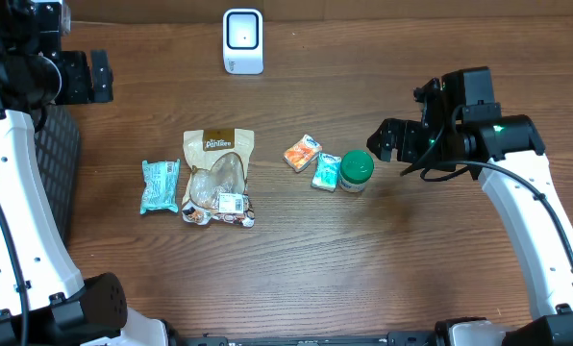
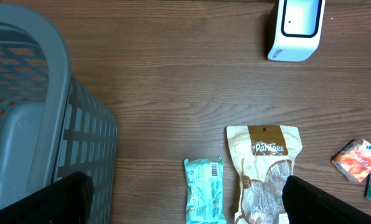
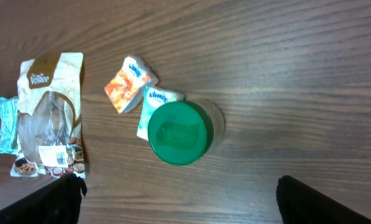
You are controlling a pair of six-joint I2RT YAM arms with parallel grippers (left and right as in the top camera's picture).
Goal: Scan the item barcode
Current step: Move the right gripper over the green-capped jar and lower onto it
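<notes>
Mid-table, right gripper (image 1: 390,144) hovers just beside the jar (image 1: 356,170), fingers spread, empty; left gripper (image 1: 96,77) spread too, idle. Likely pick approach. Next: straddle jar, close, lift it to scanner (image 1: 242,40).

Overhead: fixed, straight down, whole desk (image 1: 363,259). Wrist views: high, facing down, nearer. All three share snack pouch (image 1: 218,173).

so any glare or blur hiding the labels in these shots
Overhead: even light, no glare, but labels too small to read. Left wrist: sharp, the brown pouch print legible. Right wrist: sharp on the green jar lid; only the pincer fingertips at the bottom corners look blurred.
</notes>
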